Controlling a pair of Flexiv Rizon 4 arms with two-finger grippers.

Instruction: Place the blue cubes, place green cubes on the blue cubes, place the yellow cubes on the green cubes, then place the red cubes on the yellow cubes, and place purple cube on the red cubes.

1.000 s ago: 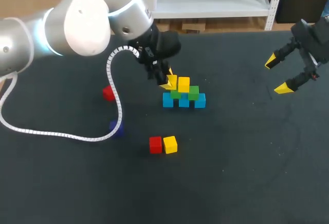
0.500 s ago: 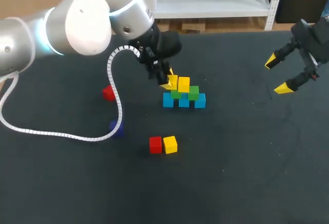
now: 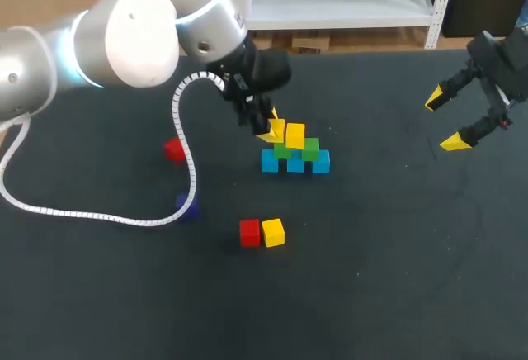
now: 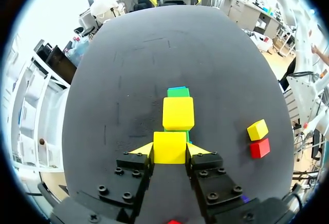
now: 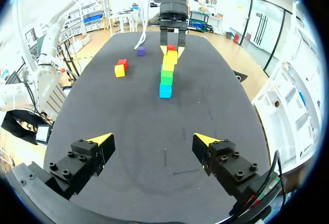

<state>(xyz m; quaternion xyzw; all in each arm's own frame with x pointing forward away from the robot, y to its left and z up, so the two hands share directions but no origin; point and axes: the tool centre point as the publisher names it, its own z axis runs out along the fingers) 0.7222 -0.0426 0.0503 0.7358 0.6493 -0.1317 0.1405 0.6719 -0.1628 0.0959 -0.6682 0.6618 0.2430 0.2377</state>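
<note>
Three blue cubes lie in a row with two green cubes on them. One yellow cube tops the greens. My left gripper is shut on a second yellow cube, held beside the first, over the left green cube; whether it rests on the green I cannot tell. In the left wrist view the placed yellow cube sits just ahead of the held one. My right gripper hangs open far to the right, with nothing between its fingers, facing the stack.
A red cube and a yellow cube lie side by side in front of the stack. Another red cube and the purple cube lie to the left, near the left arm's white cable.
</note>
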